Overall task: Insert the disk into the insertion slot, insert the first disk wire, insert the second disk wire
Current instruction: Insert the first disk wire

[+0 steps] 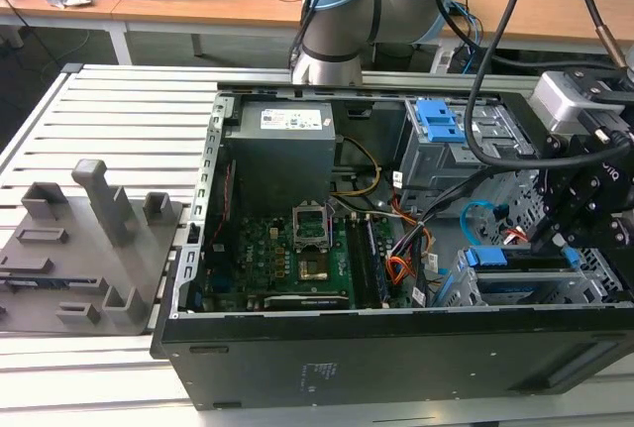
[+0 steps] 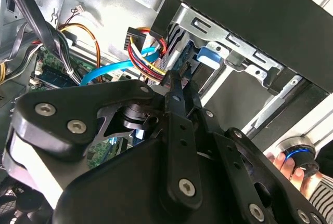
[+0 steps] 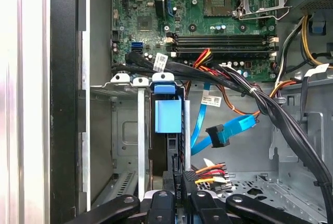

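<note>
On the exterior view's left, a grey moulded fixture [image 1: 89, 239] lies at the edge of the slatted metal counter [image 1: 109, 100]. Beside it, mid-counter, we note the open computer case [image 1: 396, 358], with the green motherboard [image 1: 287, 259] on its floor below the power supply [image 1: 282, 150]. Further right stands the taller cage with blue latch tabs [image 1: 441, 120]. Next comes the second disk wire [image 3: 229, 128], looping loose in the case; its dark plug hangs free, touching neither disk nor board. The disk [image 3: 168, 115] is seated in the insertion slot [image 3: 127, 141], and we see the blue carrier tab at the opening. At the case's end nearest the counter's edge on the exterior view's right, the gripper [image 1: 565, 239] hangs over the disk. In the first wrist view its jaws are narrow, pinching the flat black plug of the first disk wire [image 3: 210, 171] just beside the disk's end. The red, orange and black leads trail off sideways. In the second wrist view we log a person's hand [image 2: 283, 162] outside the case.
</note>
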Controlling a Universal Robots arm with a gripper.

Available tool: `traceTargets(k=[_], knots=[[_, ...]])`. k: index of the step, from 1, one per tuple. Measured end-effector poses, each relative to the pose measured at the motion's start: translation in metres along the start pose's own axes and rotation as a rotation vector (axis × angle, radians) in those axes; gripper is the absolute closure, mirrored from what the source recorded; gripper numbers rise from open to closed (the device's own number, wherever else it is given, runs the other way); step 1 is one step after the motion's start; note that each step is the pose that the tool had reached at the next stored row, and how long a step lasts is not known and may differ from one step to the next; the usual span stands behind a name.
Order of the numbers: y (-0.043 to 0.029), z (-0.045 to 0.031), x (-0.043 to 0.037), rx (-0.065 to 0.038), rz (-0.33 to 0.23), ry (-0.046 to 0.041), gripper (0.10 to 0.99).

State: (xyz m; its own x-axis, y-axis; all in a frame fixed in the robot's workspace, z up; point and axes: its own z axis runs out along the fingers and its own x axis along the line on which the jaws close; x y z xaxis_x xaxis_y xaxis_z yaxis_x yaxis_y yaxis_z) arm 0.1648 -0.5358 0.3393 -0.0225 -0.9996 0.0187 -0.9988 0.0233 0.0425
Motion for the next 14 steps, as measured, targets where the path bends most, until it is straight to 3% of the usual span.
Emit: traceTargets(k=[7,9,12,14], knots=[[-0.0017,0.0004,0.0000,0.000,0.000,-0.0049,0.902],[-0.0009,-0.0007,0.0000,0.001,0.000,-0.0102,0.902],[0.0002,-0.0009,0.0011,0.001,-0.001,-0.0251,0.902],[0.0001,-0.0007,0.0055,0.001,-0.001,-0.0252,0.902]])
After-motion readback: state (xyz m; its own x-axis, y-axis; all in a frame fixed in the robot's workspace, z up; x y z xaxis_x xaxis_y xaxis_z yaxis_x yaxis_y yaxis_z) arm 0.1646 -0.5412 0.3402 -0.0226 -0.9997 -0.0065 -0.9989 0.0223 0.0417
